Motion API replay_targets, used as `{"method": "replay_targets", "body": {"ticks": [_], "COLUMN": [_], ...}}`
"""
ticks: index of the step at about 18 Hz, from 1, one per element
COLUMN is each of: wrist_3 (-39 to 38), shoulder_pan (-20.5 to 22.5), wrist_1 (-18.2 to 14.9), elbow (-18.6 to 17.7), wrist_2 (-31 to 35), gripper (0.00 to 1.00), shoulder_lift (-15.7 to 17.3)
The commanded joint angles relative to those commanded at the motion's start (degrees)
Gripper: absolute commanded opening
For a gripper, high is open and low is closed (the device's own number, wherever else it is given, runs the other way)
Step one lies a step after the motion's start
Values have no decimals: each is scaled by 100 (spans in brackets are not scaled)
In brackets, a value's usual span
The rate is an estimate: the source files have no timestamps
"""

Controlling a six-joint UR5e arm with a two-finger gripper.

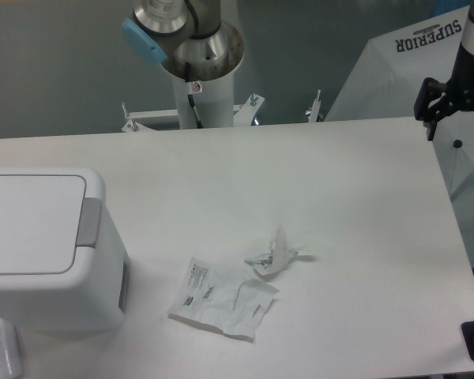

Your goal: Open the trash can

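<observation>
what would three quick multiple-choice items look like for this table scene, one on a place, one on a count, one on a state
1. Where does the boxy white plastic trash can stand in the camera view?
A. left edge of the table
B. table centre
C. far right corner

2. How many crumpled white paper wrappers lie on the white table?
A. one
B. two
C. four

3. What state is the flat white lid in?
A. removed
B. swung up
C. closed flat

Answers: 1 A, the bin sits at the picture's left side. 2 B, a flat printed wrapper and a smaller twisted wrapper lie apart. 3 C, the lid lies level beside the grey rectangular push tab.
</observation>
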Motion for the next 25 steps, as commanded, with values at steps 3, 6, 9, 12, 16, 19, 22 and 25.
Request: {"method": "replay_targets", "body": {"ticks": [3, 6, 9, 12, 16, 19, 22, 25], "wrist_3": [-9, -96, -88, -105, -1480, -2441, -2794, -3521], "shoulder_pan": [-9, -53, -53, -61, -569, -904, -1230, -1545], "wrist_1": [0, 9, 0, -44, -44, -26, -18, -35], "elbow": [-9, -26, -53, -70, 34, 53, -52, -210], "wrist_2": [9, 17, -35, -87, -517, -633, -913, -1256], "gripper": [100, 100, 100, 100, 100, 100, 100, 100], "shoulder_lift": [9, 0, -79, -27, 105, 219, 430, 562]}}
